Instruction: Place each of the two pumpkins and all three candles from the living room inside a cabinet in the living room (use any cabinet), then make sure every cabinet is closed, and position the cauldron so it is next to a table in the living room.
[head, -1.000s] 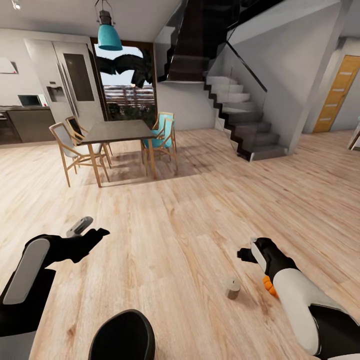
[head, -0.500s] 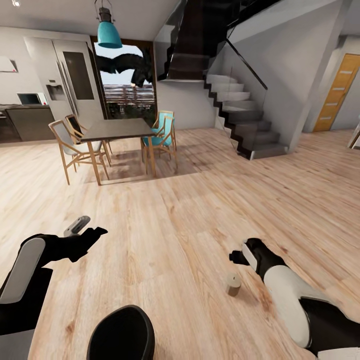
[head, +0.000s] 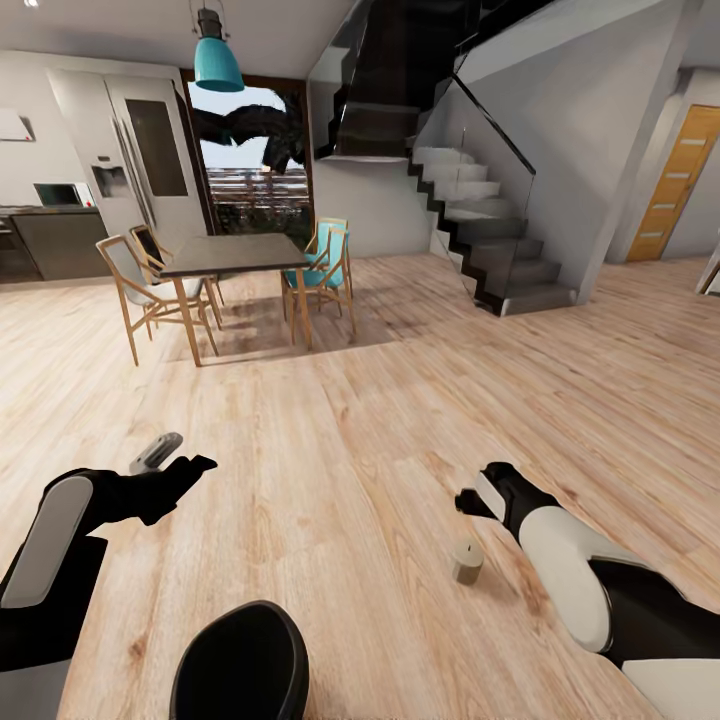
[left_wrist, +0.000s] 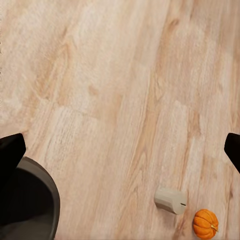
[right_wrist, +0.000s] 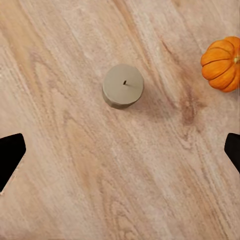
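centring your right gripper (right_wrist: 120, 150), fingers spread wide and empty, over the short tan upright candle (right_wrist: 123, 85) on the pale wood floor (right_wrist: 75, 190) comes first; then lower straight, clear of the ribbed orange pumpkin (right_wrist: 222, 62).

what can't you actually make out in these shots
- Pumpkin: cut off by the right wrist view's edge; in the head view the right arm covers it.
- Right gripper: head view shows it from behind, so its opening is unreadable there; the right wrist view shows fingertips wide apart.
- Candle: wick too small in the head view.
- Dark round object: cut by the head view's lower edge, identity unclear.
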